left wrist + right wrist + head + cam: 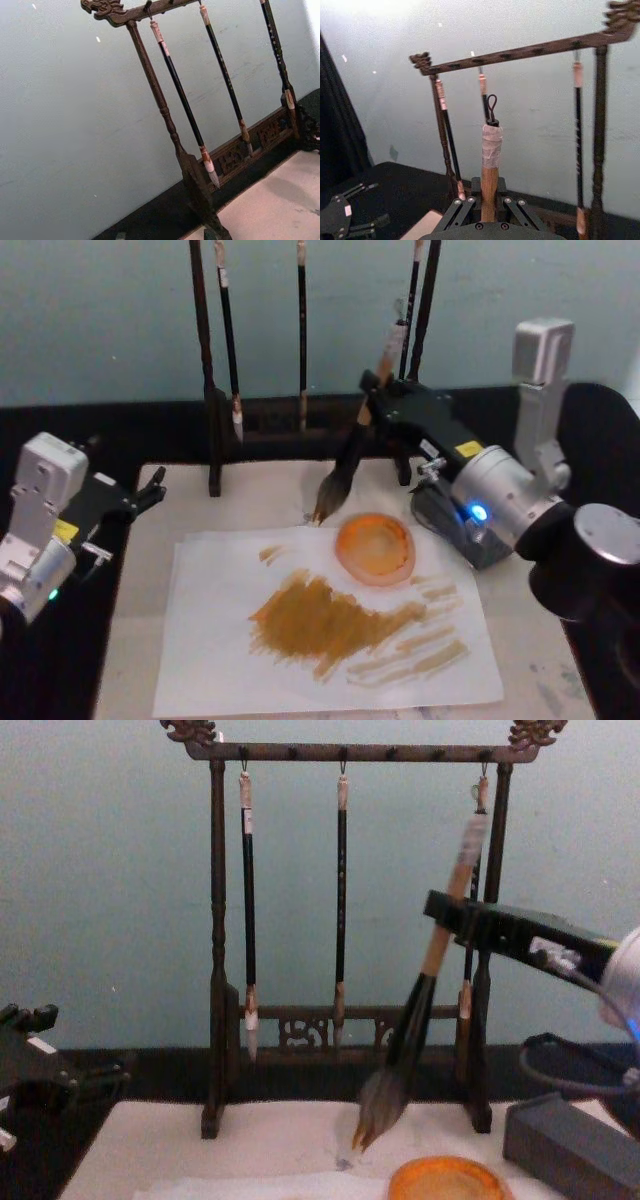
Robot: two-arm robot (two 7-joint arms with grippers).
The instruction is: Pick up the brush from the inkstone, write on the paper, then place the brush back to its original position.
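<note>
Pale teal wall (100, 870) and a wooden rack (217, 970) stand behind the counter (130, 640), and everything that matters sits close to the orange dish (375, 548). Your right end effector (372, 395) is clamped on the tan handle of the brush (352, 455). The brush leans with its tuft just behind the dish, beyond the far edge of the paper (220, 660) the dish rests on; whether the tip touches the counter cannot be told. Your left end effector (150, 492) waits well left of the dish, fingers apart, holding nothing. Watch three things. A loaded tuft could drip on bare counter. Swinging the tilted handle back could knock the hanging brushes (182, 100). Coming down short could catch the dish rim and drag it across the ochre strokes (320, 620). Each end effector carries a yellow sticker (468, 448), too small to read.
</note>
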